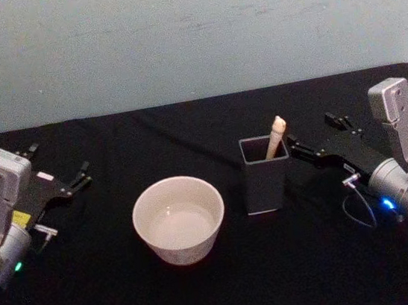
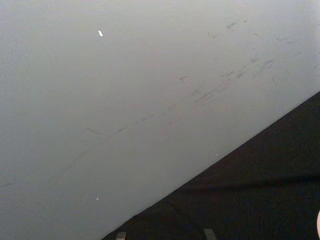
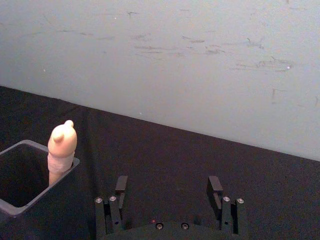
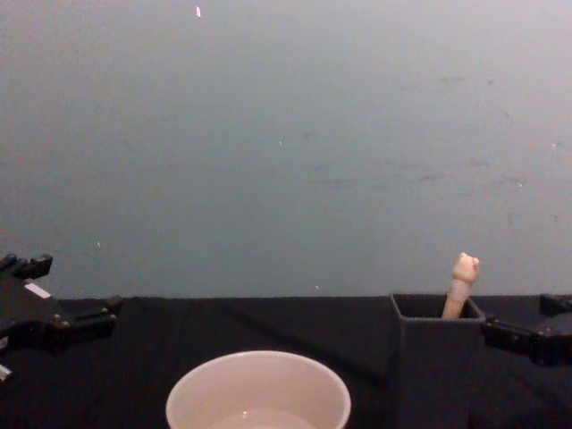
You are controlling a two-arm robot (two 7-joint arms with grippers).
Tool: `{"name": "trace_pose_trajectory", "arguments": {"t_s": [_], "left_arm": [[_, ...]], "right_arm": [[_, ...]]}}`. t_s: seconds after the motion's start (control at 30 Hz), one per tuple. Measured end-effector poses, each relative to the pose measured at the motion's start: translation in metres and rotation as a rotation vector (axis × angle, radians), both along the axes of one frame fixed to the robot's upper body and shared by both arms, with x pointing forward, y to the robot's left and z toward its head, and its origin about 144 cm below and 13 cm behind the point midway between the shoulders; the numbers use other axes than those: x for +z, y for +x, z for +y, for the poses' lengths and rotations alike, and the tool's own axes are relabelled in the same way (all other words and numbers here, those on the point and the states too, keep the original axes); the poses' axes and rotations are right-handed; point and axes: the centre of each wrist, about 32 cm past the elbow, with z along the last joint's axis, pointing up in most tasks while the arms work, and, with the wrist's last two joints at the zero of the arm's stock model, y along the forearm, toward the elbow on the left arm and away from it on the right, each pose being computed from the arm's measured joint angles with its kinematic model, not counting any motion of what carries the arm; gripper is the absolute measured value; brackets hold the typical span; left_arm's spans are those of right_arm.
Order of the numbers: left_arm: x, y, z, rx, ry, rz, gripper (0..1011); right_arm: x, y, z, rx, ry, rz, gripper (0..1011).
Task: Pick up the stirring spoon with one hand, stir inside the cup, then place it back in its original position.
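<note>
The stirring spoon [image 1: 276, 137] stands in the dark grey square holder [image 1: 266, 178], right of centre, with only its beige knobbed handle [image 3: 62, 149] sticking out above the rim. Left of the holder sits the wide cream cup [image 1: 179, 220]. My right gripper [image 1: 314, 134] hovers open just to the right of the holder, with nothing between its fingers [image 3: 215, 186]. In the chest view its lower finger [image 4: 511, 338] ends close to the holder [image 4: 433, 357]. My left gripper [image 1: 57, 166] rests open and empty at the table's left side, well away from the cup [image 4: 259, 393].
A black cloth [image 1: 208, 295] covers the table, and a pale grey wall [image 1: 188, 34] runs behind its far edge. There is free cloth in front of the cup and holder and between them. A thin cable [image 1: 358, 211] loops near my right wrist.
</note>
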Motion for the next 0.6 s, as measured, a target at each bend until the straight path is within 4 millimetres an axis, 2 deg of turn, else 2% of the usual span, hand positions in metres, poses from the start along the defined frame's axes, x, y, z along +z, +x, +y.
{"name": "trace_pose_trajectory", "arguments": {"t_s": [0.6], "left_arm": [[0.0000, 0.0000, 0.0000, 0.000, 0.000, 0.000, 1002]], "right_arm": [[0.0008, 0.0000, -0.0001, 0.002, 0.002, -0.003, 1000]]}}
